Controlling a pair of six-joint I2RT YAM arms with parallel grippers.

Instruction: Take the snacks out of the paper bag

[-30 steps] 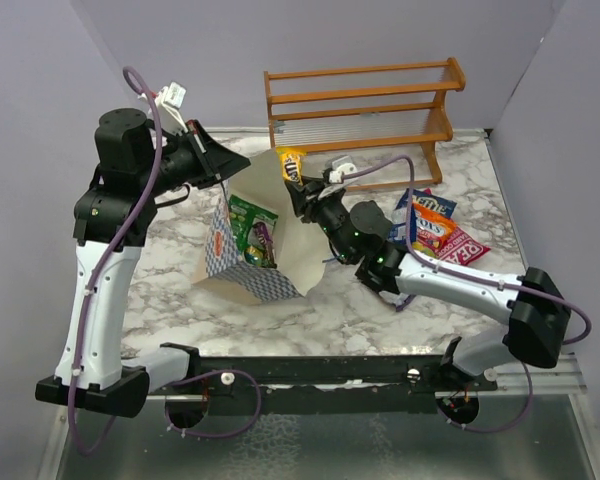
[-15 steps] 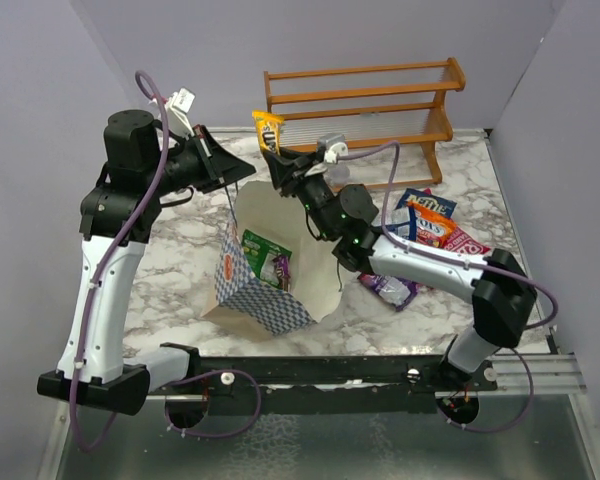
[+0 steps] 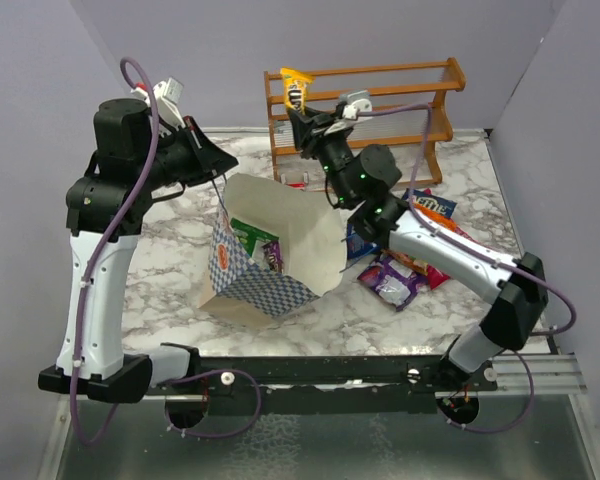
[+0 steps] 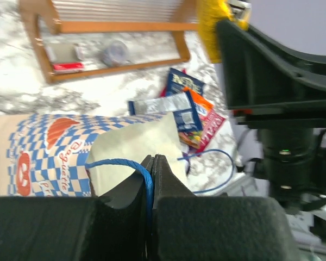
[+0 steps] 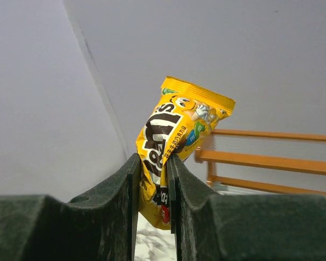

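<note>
The paper bag [image 3: 280, 235] lies tilted on the table with its mouth open toward the right. My left gripper [image 3: 223, 167] is shut on its blue cord handle [image 4: 118, 162] and holds the rim up. A green packet [image 3: 248, 238] and a purple packet [image 3: 272, 256] show inside the bag. My right gripper [image 3: 302, 112] is shut on a yellow packet [image 3: 296, 88], held high above the bag in front of the rack; the packet also shows in the right wrist view [image 5: 180, 128]. A purple packet [image 3: 392, 282] and a dark blue packet [image 3: 435, 207] lie right of the bag.
An orange-brown wooden rack [image 3: 380, 72] stands at the back, with small clear cups [image 3: 298, 180] at its foot. A silver-blue packet [image 4: 165, 103] and an orange packet [image 4: 202, 111] lie beside the bag. Purple walls close in on the left, back and right.
My right gripper has risen higher above the bag with the yellow packet, up and toward the rack. The bag has shifted slightly in my left gripper's hold.
</note>
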